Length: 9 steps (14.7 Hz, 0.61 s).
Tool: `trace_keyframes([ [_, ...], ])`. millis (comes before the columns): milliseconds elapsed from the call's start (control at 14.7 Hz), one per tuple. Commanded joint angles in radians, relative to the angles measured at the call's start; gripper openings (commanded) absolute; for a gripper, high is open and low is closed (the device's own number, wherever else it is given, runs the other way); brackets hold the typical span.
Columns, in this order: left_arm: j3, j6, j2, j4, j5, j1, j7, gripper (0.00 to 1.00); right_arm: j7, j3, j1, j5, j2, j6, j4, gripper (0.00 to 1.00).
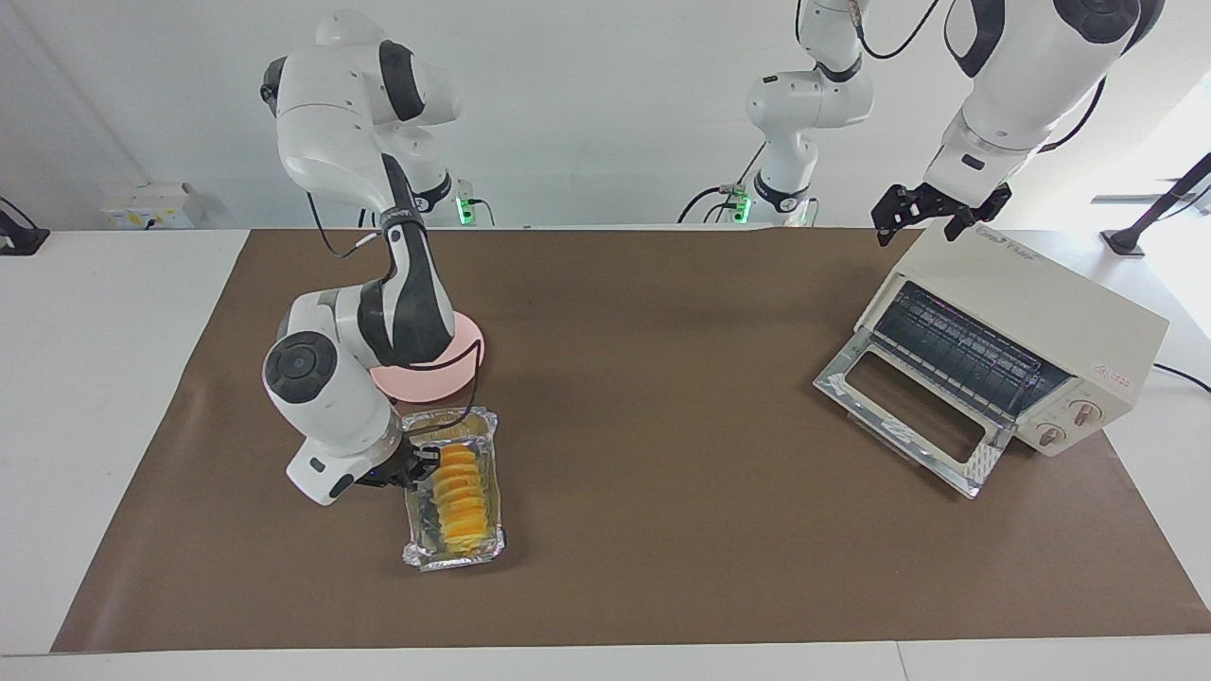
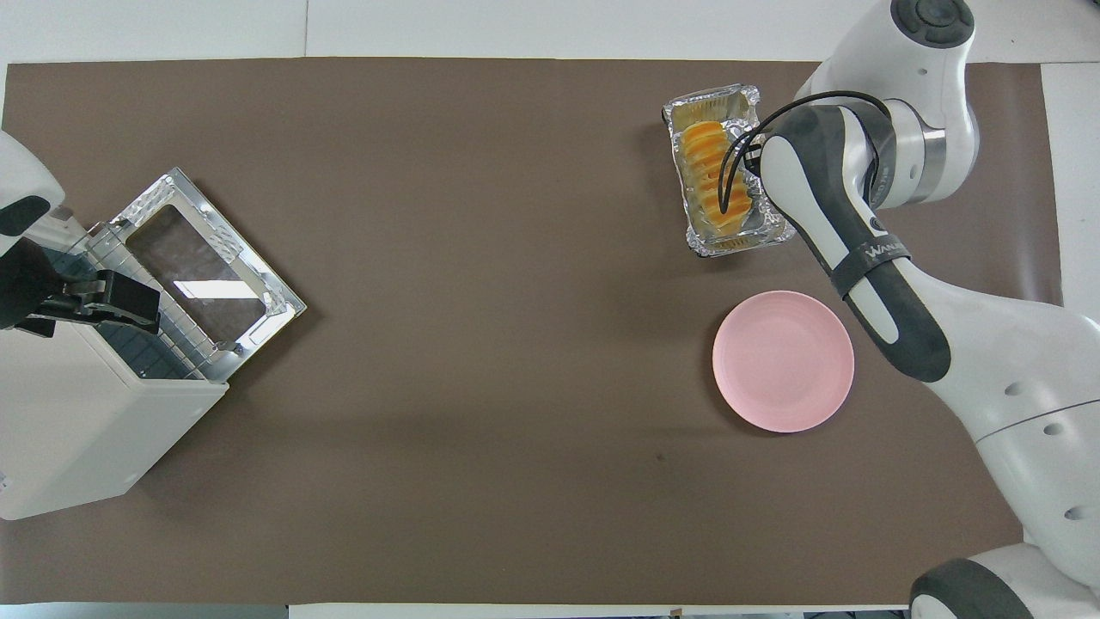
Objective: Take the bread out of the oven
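The bread is a golden ridged loaf lying in a crinkled foil tray held just above the brown mat by my right gripper, toward the right arm's end of the table. It also shows in the overhead view. My right gripper is low at the tray's long rim, beside the loaf; its own forearm hides it from above. The cream oven stands at the left arm's end with its glass door dropped open and its rack bare. My left gripper is open and empty over the oven's top edge.
A round pink plate lies on the mat beside the tray, nearer to the robots, partly covered by the right arm in the facing view. The brown mat spans the table between tray and oven.
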Motion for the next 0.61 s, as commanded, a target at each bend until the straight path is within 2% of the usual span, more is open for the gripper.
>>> trace_keyframes([
  [0,-0.005,0.006,-0.025,-0.022,-0.015,0.014,0.006,1.00,-0.033,0.012,-0.012,-0.008,-0.032,0.082,-0.108,0.00],
  [136,-0.005,0.006,-0.025,-0.022,-0.015,0.014,0.006,1.00,-0.035,0.012,-0.017,-0.008,-0.035,0.080,-0.113,0.00],
  [205,-0.005,0.007,-0.025,-0.022,-0.015,0.014,0.006,1.00,-0.035,0.012,-0.019,-0.009,-0.035,0.075,-0.113,0.17],
  [273,-0.005,0.007,-0.025,-0.020,-0.015,0.014,0.006,1.00,-0.033,0.012,-0.019,-0.009,-0.036,0.064,-0.109,0.54],
  [341,-0.005,0.007,-0.025,-0.020,-0.015,0.014,0.006,1.00,-0.033,0.010,-0.016,-0.011,-0.046,0.050,-0.109,0.65],
  [545,-0.005,0.006,-0.025,-0.022,-0.015,0.014,0.006,1.00,-0.033,0.009,-0.005,-0.021,-0.059,0.014,-0.092,0.65],
])
